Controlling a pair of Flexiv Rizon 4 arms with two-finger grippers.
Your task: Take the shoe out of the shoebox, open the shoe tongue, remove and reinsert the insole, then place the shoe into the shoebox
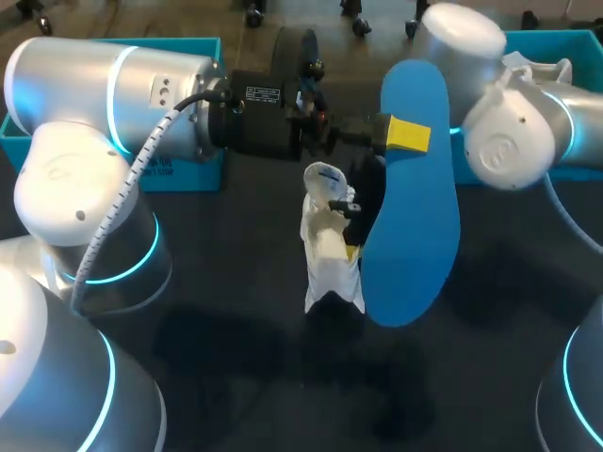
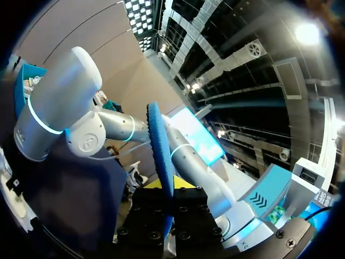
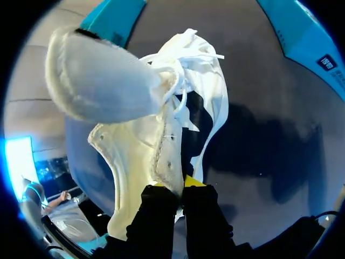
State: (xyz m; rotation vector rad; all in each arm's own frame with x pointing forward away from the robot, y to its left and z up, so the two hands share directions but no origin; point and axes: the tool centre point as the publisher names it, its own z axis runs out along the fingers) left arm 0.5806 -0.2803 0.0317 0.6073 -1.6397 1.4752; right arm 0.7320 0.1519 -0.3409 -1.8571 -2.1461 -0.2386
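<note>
A blue insole [image 1: 415, 207] hangs upright over the table's middle. My left gripper [image 1: 400, 135] is shut on its upper part. In the left wrist view the insole [image 2: 160, 156] shows edge-on between that gripper's [image 2: 164, 186] fingers. A white shoe [image 1: 328, 240] sits sole down just left of the insole. In the right wrist view my right gripper [image 3: 175, 183] is shut on the edge of the shoe [image 3: 156, 135] by its collar, with the tongue and laces spread loose. In the head view the insole hides most of the right gripper [image 1: 350, 247].
A teal box [image 1: 188, 169] sits at the back left behind my left arm. A second teal box [image 1: 565, 47] with something white inside stands at the back right. The dark tabletop [image 1: 283, 377] lies in front of the shoe.
</note>
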